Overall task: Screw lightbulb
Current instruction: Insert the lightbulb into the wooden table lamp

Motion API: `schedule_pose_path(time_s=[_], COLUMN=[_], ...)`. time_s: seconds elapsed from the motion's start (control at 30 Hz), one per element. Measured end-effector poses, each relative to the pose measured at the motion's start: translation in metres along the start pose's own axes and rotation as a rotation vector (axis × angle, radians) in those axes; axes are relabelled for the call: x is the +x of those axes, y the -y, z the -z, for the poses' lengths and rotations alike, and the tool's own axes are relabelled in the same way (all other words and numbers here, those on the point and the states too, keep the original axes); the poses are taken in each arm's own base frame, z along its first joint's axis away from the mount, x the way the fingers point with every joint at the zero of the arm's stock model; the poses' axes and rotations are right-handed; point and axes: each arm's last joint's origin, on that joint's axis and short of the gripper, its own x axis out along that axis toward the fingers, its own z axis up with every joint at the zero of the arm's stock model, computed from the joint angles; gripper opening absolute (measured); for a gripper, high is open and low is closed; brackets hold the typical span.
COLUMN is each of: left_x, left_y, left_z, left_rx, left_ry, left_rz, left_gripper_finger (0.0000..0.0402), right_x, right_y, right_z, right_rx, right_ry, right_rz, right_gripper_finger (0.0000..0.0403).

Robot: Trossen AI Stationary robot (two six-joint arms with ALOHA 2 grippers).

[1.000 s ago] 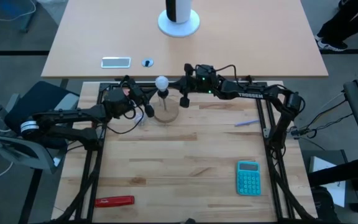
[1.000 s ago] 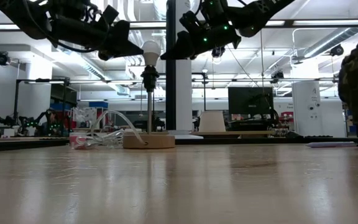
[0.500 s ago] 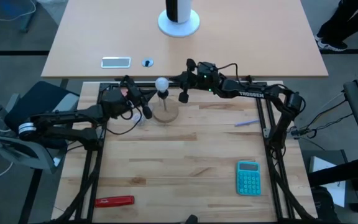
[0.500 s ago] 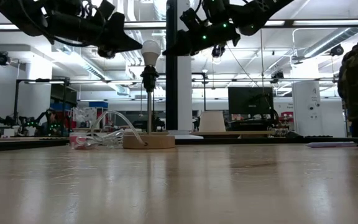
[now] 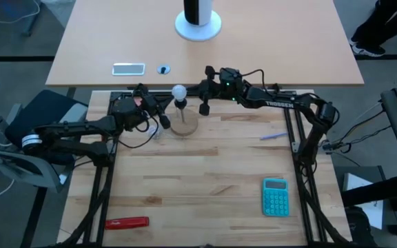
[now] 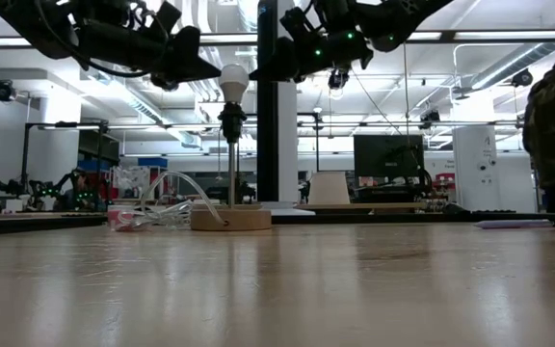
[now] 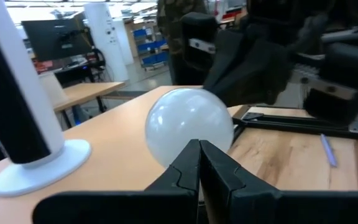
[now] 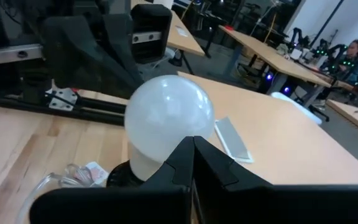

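The white lightbulb (image 5: 179,91) sits upright in the dark socket (image 6: 231,120) of a thin lamp post on a round wooden base (image 5: 183,126). The bulb also shows in the low view (image 6: 233,79). My left gripper (image 5: 165,102) is shut, level with the bulb on its left side (image 6: 216,75); the bulb (image 7: 188,124) fills the left wrist view just past the fingertips. My right gripper (image 5: 192,90) is shut, level with the bulb on its right side (image 6: 254,73); the bulb (image 8: 166,118) stands just past its fingertips too. My left gripper's shut fingertips stand at the bulb's left side, coming level from the table's left; I cannot tell whether they touch it. My right gripper's shut fingertips stand at the bulb's right side, coming level from the table's right; I cannot tell whether they touch it.
A clear plastic bag (image 6: 157,207) lies left of the wooden base. A teal calculator (image 5: 276,196) lies near right, a red tool (image 5: 127,222) near left, a pen (image 5: 271,136) right of centre. A large white cylinder (image 5: 198,21) stands on the far table.
Both grippers have risen a little beside the bulb and stayed shut. The left fingertips have stayed at the bulb's left side. The bulb and the lamp post have kept still.
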Motion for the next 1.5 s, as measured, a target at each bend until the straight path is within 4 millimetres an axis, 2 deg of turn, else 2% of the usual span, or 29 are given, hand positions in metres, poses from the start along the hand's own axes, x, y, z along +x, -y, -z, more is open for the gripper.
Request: schedule_pose_path(time_s=[0.27, 0.67, 0.83, 1.07, 1.23, 1.33, 1.5], left_x=[-0.004, -0.003, -0.001, -0.001, -0.004, -0.007, -0.007], left_y=[0.000, 0.001, 0.001, -0.001, 0.000, 0.003, 0.005], left_z=[0.002, 0.003, 0.005, 0.008, 0.005, 0.001, -0.001], left_rx=[-0.006, 0.042, 0.042, 0.028, 0.021, 0.016, 0.032], left_ry=[-0.041, -0.042, -0.044, -0.086, -0.076, -0.054, -0.024], left_rz=[0.006, 0.008, -0.005, -0.083, -0.070, -0.005, 0.065], left_gripper_finger=[0.0000, 0.0000, 0.0000, 0.0000, 0.0000, 0.0000, 0.0000], right_x=[0.000, 0.002, 0.002, 0.002, -0.001, -0.001, -0.001], right_y=[-0.004, 0.006, 0.003, -0.003, 0.001, 0.003, 0.007], right_z=[0.003, 0.010, 0.010, 0.012, 0.012, 0.013, 0.009], right_rx=[0.020, 0.017, 0.029, 0.071, 0.072, 0.049, 0.015], right_ry=[-0.045, -0.043, -0.015, -0.044, -0.097, -0.120, -0.083], right_rz=[-0.012, 0.021, -0.078, -0.124, -0.029, 0.016, 0.038], right_gripper_finger=[0.0002, 0.0002, 0.0002, 0.0002, 0.0002, 0.0002, 0.0002])
